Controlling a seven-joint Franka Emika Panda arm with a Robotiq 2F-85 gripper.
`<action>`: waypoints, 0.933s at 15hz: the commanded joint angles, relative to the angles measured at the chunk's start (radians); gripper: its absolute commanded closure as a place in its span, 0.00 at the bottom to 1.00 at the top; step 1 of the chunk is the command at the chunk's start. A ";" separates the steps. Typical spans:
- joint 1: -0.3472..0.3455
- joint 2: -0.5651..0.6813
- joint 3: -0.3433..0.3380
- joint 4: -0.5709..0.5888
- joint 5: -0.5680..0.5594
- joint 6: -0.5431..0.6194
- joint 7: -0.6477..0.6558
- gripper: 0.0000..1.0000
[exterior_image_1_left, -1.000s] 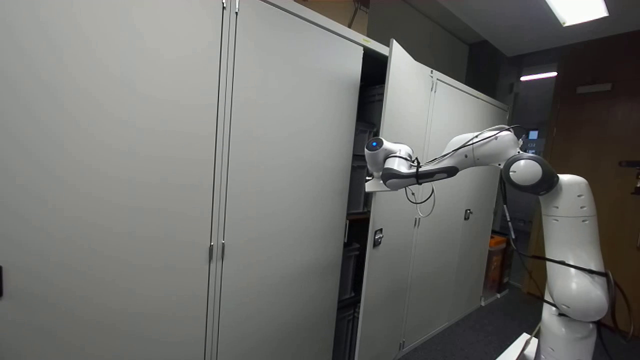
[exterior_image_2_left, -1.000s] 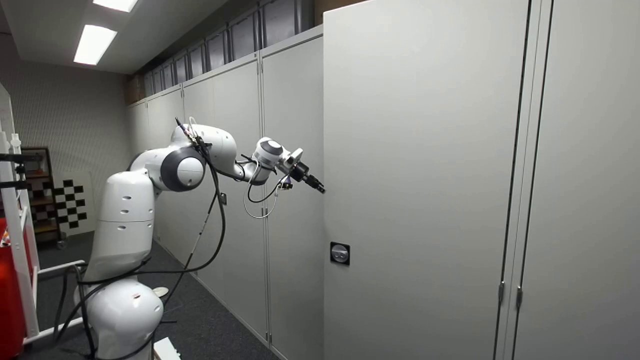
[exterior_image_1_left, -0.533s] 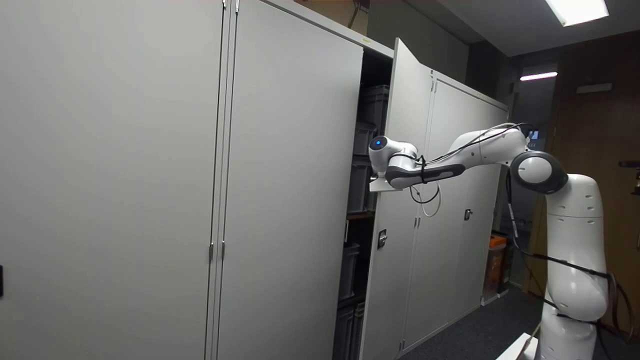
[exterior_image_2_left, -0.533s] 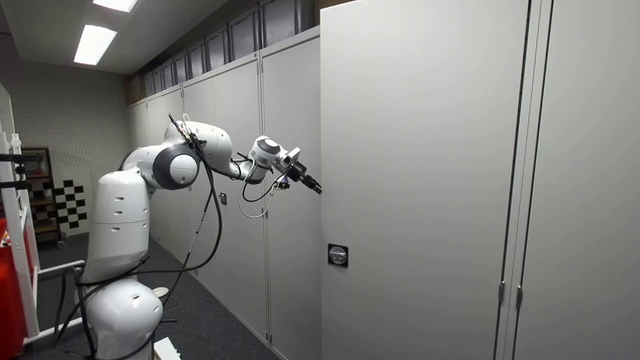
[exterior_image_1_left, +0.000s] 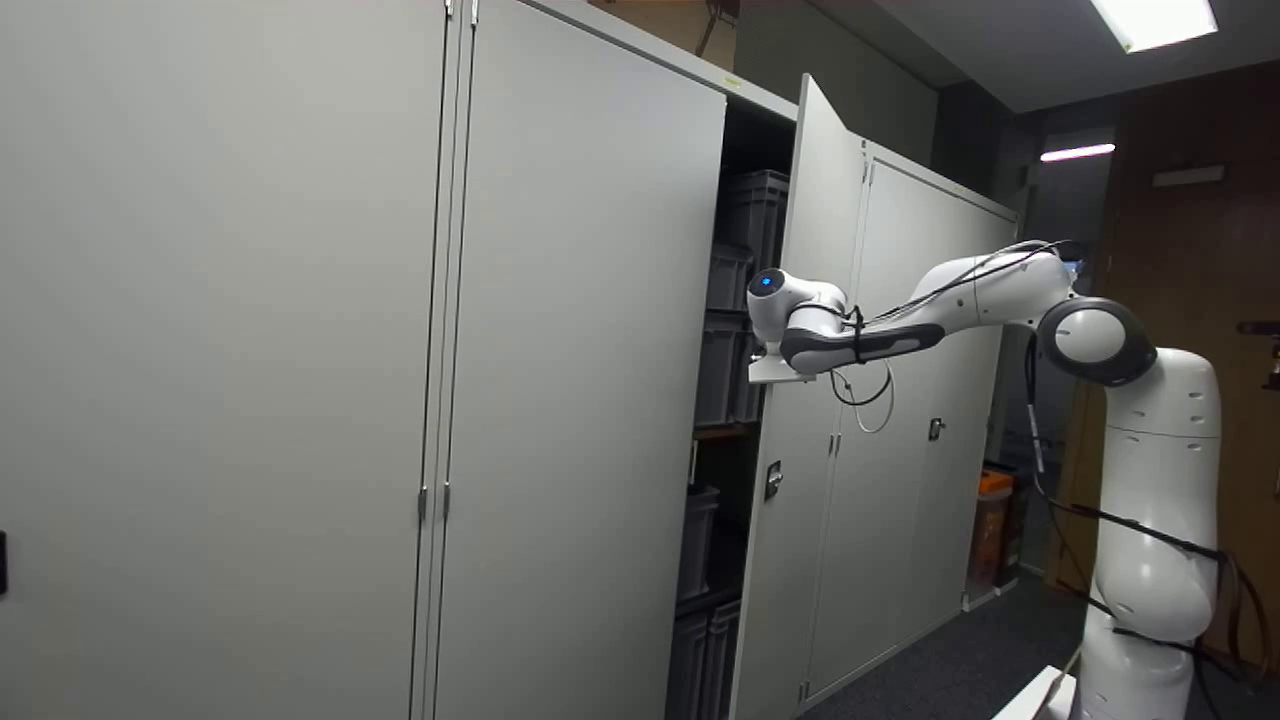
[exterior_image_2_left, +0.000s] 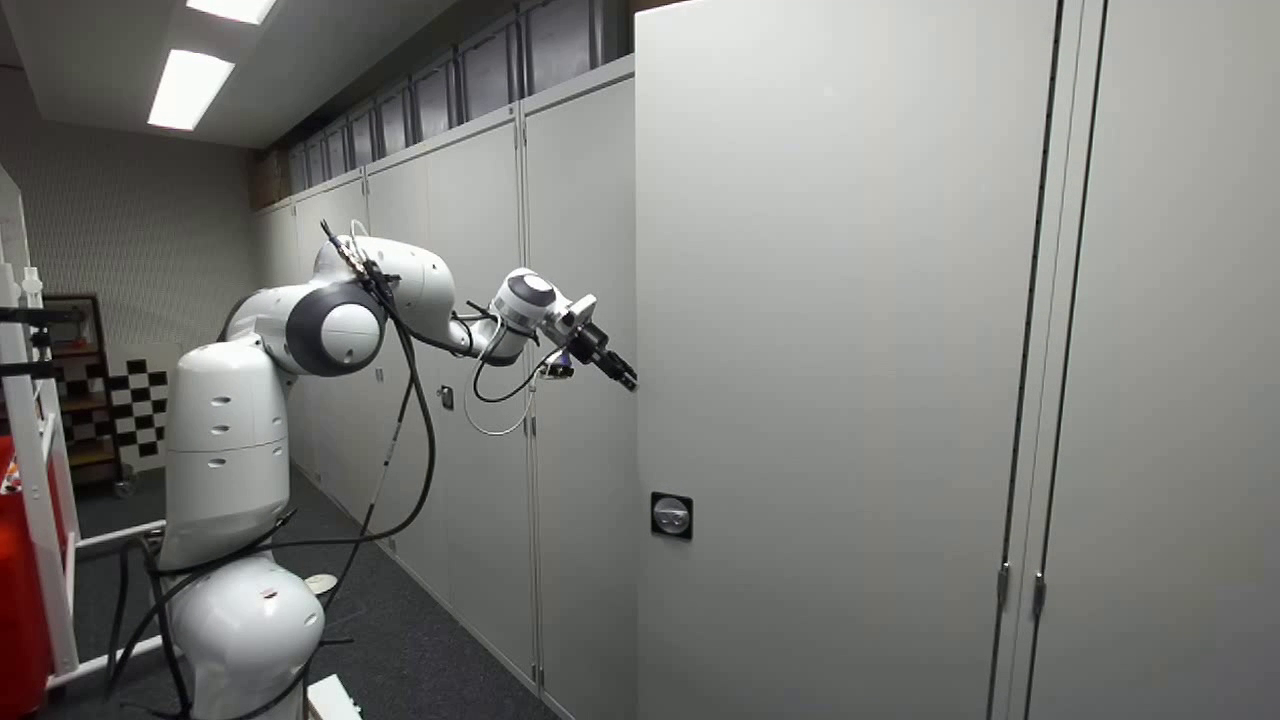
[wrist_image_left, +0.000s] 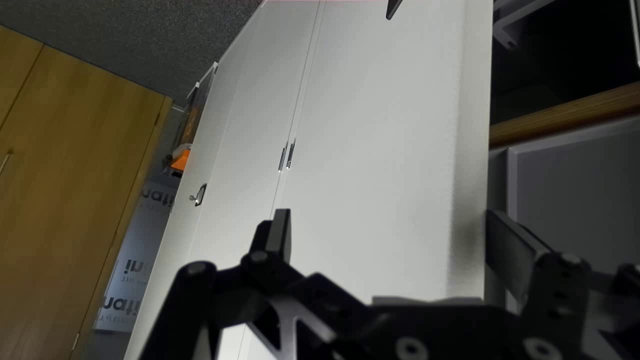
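A tall grey cabinet door (exterior_image_1_left: 825, 210) stands partly open; it also shows in an exterior view (exterior_image_2_left: 840, 330) and in the wrist view (wrist_image_left: 375, 150). My gripper (wrist_image_left: 389, 225) is open in the wrist view. Its right finger lies at the door's free edge, on the inner side, and seems to touch it. Its left finger is apart from the door's outer face. The fingertips (exterior_image_2_left: 628, 381) reach the door edge in an exterior view. The door's lock handle (exterior_image_1_left: 773, 480) sits below the gripper; it also shows in an exterior view (exterior_image_2_left: 672, 516).
Grey bins (exterior_image_1_left: 716, 365) stand on shelves in the dark gap behind the door, above a wooden shelf edge (wrist_image_left: 570, 112). A closed cabinet door (exterior_image_1_left: 590, 350) stands beside the gap. An orange-topped bin (exterior_image_1_left: 992, 520) stands farther along. Cables (exterior_image_2_left: 425, 450) hang from the arm.
The door has swung wider, and more of the bins shows. My arm and gripper have moved with the door edge, away from the cabinet front.
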 joint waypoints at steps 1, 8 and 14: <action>-0.035 -0.081 0.024 -0.081 0.021 -0.048 0.019 0.00; -0.058 -0.138 0.031 -0.137 0.054 -0.047 0.027 0.00; -0.076 -0.186 0.035 -0.179 0.075 -0.049 0.030 0.00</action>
